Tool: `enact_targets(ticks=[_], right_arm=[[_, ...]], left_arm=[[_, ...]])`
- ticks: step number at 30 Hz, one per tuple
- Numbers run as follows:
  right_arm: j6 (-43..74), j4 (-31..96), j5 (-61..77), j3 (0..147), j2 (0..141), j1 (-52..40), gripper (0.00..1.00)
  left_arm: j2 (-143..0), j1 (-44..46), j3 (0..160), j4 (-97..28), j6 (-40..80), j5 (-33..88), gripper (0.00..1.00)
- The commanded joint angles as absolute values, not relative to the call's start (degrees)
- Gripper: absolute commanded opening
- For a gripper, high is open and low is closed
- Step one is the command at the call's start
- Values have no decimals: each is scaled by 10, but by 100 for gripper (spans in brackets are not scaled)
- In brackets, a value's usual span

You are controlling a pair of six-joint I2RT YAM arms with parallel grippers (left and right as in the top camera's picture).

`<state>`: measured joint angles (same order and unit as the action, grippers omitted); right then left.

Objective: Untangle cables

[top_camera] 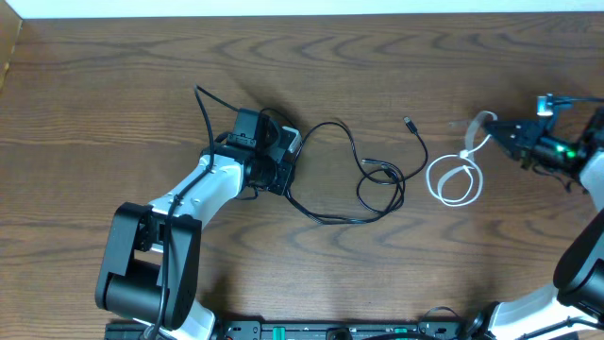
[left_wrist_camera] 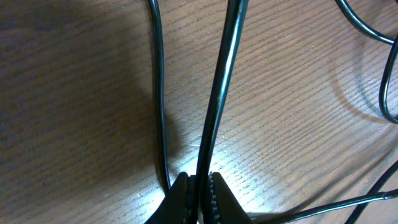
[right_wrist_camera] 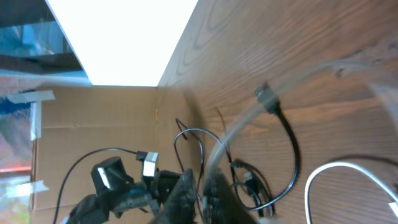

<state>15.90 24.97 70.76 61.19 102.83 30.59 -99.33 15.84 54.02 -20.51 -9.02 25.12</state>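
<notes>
Separating step: left jaws clenching blk cable [left_wrist_camera: 217,93], right jaws gripping wht cable [right_wrist_camera: 336,165]. Next needing slow outward pull, keeping it clear of blk plug [top_camera: 408,121].

No text, label, brand, number or sign can be read in any of the three views.

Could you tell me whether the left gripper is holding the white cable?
No, the left gripper is shut on the black cable; the right gripper holds the white cable.
</notes>
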Motion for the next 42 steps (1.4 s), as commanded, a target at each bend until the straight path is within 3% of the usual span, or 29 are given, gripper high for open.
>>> enact_targets(ticks=[1, 6, 8, 10, 19, 27, 37, 42], right_arm=[[155, 272, 695, 619, 1011, 309, 18], [131, 302, 650, 619, 1006, 295, 64], [132, 307, 636, 619, 996, 294, 78], [139, 322, 584, 620, 973, 294, 99], [154, 460, 318, 623, 843, 280, 97], [196, 504, 135, 608, 850, 221, 98], [210, 467, 108, 592, 936, 163, 99], [212, 454, 100, 592, 983, 156, 89]], left_arm=[[-992, 157, 540, -204, -89, 246, 8], [-992, 157, 540, -205, -89, 246, 8], [-992, 157, 539, -205, -89, 246, 8], [-992, 157, 538, -205, -89, 246, 8], [-992, 157, 538, -202, -89, 246, 8], [-992, 157, 538, -202, -89, 246, 8], [-992, 157, 537, -203, -89, 246, 8], [-992, 157, 537, -203, -89, 246, 8]])
